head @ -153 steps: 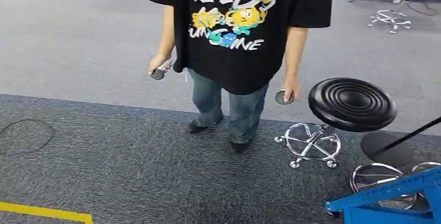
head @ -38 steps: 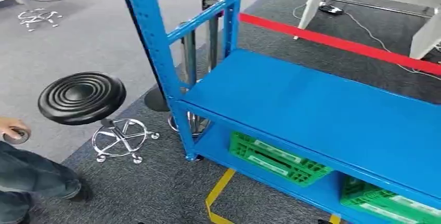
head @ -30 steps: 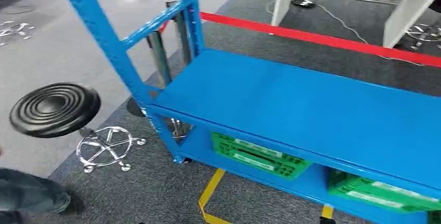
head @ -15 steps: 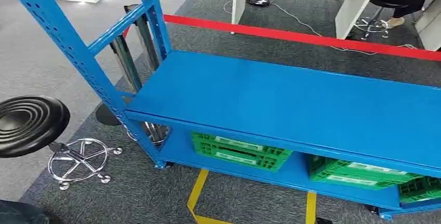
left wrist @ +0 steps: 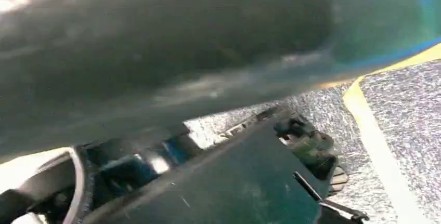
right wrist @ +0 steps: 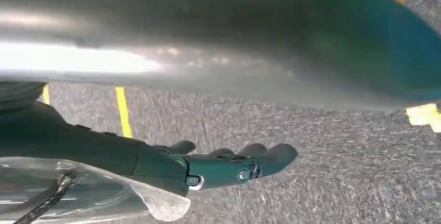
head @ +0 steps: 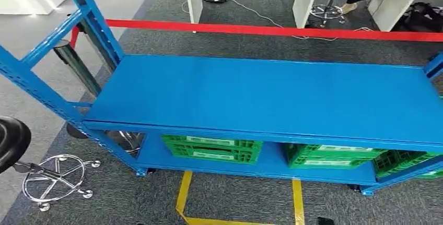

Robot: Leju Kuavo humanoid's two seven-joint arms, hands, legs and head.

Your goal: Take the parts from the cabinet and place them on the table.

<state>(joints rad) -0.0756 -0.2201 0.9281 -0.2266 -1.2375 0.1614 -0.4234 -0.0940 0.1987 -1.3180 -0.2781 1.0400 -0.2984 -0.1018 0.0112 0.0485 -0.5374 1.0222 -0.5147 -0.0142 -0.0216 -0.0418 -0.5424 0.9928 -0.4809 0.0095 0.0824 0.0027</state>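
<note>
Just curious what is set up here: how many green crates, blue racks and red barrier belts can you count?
Green crates: at least 5, all on the lower shelf; the right edge cuts off the last one
Blue rack: 1
Red barrier belt: 1
Total: at least 7

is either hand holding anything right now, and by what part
The right hand holds nothing: its fingers lie stretched out over the carpet. The left hand hangs low beside dark robot parts, too blurred to tell if it grips anything.
</note>
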